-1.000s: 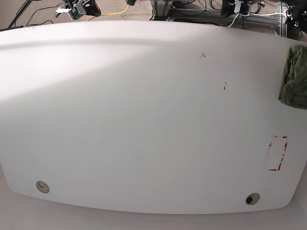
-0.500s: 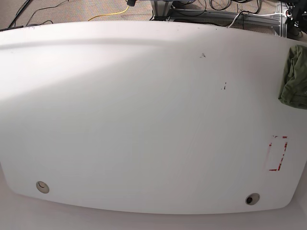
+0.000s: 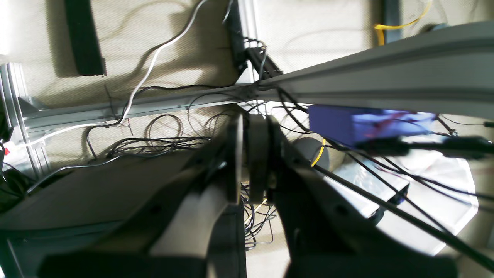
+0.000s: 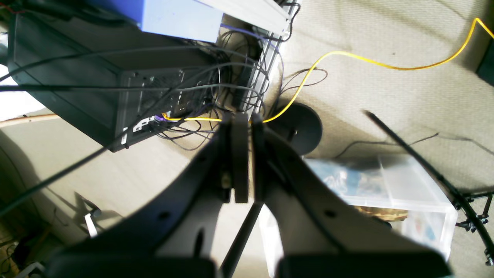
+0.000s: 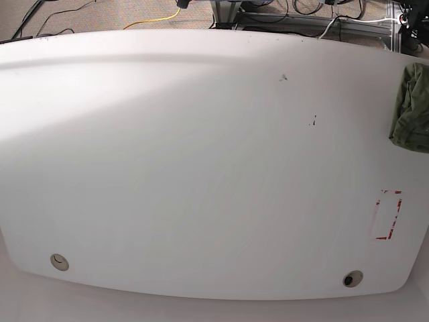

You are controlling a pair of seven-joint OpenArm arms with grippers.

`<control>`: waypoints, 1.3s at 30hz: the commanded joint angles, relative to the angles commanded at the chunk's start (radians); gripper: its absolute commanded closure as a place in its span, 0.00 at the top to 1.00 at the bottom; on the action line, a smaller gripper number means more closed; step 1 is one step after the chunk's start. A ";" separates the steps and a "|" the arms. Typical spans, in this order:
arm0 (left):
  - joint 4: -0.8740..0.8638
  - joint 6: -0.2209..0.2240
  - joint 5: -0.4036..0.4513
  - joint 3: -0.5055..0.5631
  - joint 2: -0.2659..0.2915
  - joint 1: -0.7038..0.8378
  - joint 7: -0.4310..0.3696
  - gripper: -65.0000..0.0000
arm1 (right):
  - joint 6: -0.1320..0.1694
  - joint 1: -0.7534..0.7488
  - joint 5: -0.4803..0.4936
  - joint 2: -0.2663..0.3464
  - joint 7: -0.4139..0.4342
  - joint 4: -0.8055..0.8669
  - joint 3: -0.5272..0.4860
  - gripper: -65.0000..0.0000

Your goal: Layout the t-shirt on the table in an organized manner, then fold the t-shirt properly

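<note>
T-shirt [image 5: 411, 107] sits bunched at the far right edge of the table [image 5: 201, 168], partly cut off by the base view's border. Neither arm shows in the base view, so both claws are well apart from it.

Left gripper [image 3: 251, 158]: jaws pressed together, nothing between them, pointing at floor, cables and an aluminium rail [image 3: 386, 73] off the table. Right gripper [image 4: 243, 154]: jaws also closed flat on each other, empty, over carpet, a black computer case [image 4: 96, 96] and a yellow cable [image 4: 366, 61].

Shirt is olive-green, soft, crumpled in a lump with deep folds; collar and sleeves can't be made out. Table is white, smooth, rounded, with 2 round grommets [image 5: 59, 261] near the front edge and a broken red tape rectangle [image 5: 387, 215] below the shirt. Gripper fingers are dark, flat, blurred close to the lens. Clear plastic box [image 4: 386, 193] behind right claw, contents unclear.
</note>
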 joint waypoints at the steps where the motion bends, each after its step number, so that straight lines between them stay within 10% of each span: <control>1: -0.044 0.000 0.015 0.000 -0.003 -0.025 0.000 0.04 | 0.000 0.018 0.000 0.000 0.000 -0.029 -0.011 0.01; 28: -0.752 0.091 0.210 -0.003 -0.101 -0.460 -0.002 0.04 | -0.003 0.408 0.000 -0.074 0.006 -0.571 -0.126 0.01; 39: -1.142 0.311 0.215 0.002 -0.196 -0.664 -0.114 0.04 | -0.069 0.597 -0.002 -0.123 0.006 -0.778 -0.127 0.02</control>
